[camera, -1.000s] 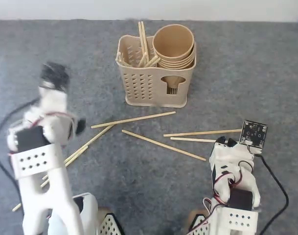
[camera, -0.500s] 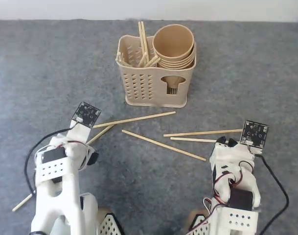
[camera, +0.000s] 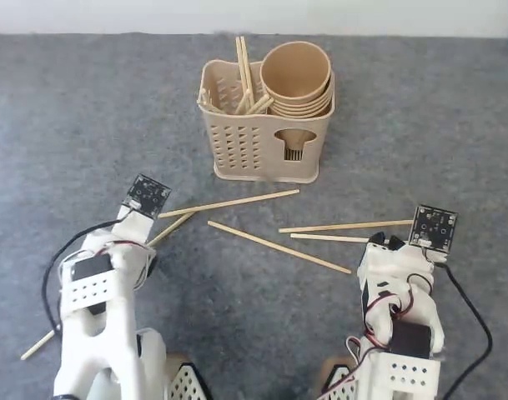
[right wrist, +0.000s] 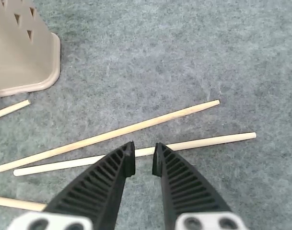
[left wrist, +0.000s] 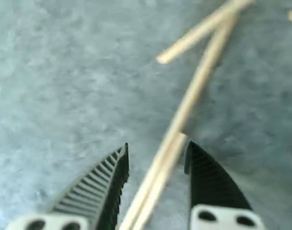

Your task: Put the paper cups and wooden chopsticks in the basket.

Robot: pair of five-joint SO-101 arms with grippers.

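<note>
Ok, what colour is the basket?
Beige, with perforated sides; the high view shows the basket best.

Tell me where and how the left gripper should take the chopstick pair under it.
Grip the paired chopsticks across their thin shafts, coming straight down from above. They lie flat on the carpet between the left gripper's open fingers, so closing should pinch both.

Bright, even light; soft short shadows beneath the basket (camera: 254, 146) and the scattered chopsticks (camera: 279, 247).
</note>
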